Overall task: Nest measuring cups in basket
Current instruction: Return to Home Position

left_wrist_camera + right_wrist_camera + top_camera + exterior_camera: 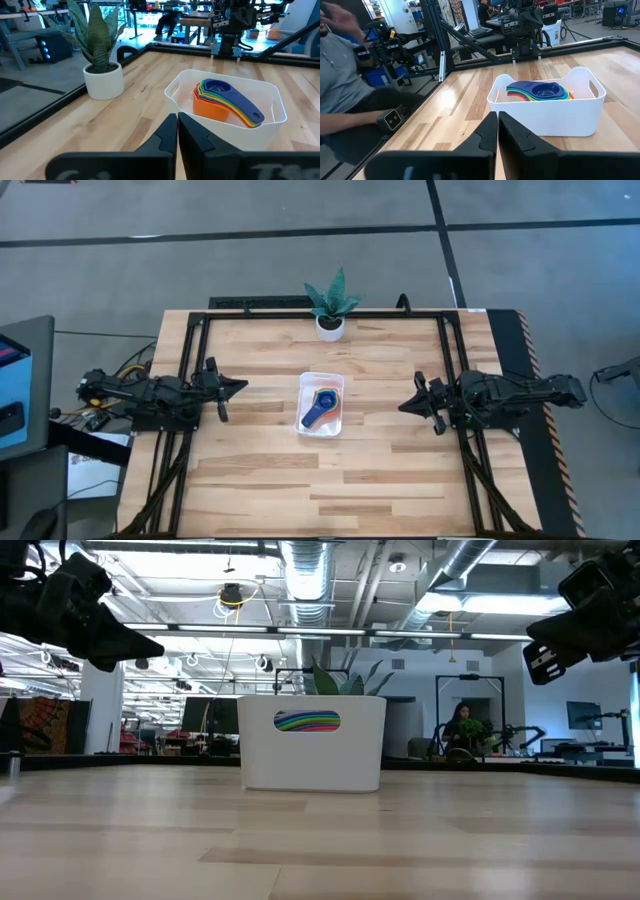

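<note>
- The cups point(320, 408) lie nested in one stack inside the basket point(322, 376), navy on top (orange outermost).
- The left gripper point(236, 387) hangs well left of the basket, fingers pressed together, holding nothing.
- The right gripper point(404, 405) hangs well right of the basket, likewise closed and empty.
- A plant pot point(330, 326) stands beyond the basket.

Glossy plastic measuring cups point(225, 100), smooth plastic basket point(240, 136), matt wooden table point(75, 125).
</note>
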### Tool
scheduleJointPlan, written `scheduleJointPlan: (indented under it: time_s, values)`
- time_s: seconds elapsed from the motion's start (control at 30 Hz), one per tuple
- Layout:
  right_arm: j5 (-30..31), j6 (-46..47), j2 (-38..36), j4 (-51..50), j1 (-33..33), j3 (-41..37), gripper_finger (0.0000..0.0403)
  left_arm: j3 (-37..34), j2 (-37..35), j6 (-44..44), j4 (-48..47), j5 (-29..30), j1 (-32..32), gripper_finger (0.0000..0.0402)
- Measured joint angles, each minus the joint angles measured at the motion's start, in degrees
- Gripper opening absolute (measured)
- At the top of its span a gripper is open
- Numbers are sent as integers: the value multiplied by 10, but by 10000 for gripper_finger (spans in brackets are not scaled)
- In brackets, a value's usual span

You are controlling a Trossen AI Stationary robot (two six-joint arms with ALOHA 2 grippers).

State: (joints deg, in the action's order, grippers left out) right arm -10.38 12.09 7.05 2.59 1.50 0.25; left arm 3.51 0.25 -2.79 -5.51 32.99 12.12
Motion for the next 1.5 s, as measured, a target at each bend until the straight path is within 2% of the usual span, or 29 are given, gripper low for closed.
scheduleJointPlan:
  time_s: [0.43,0.87,1.5]
  values:
    - [0,0,0,0,0,0,27,0,0,0,0,0,0,2]
    - [0,0,0,0,0,0,38,0,0,0,0,0,0,2]
    - [0,0,0,0,0,0,26,0,13,0,0,0,1,2]
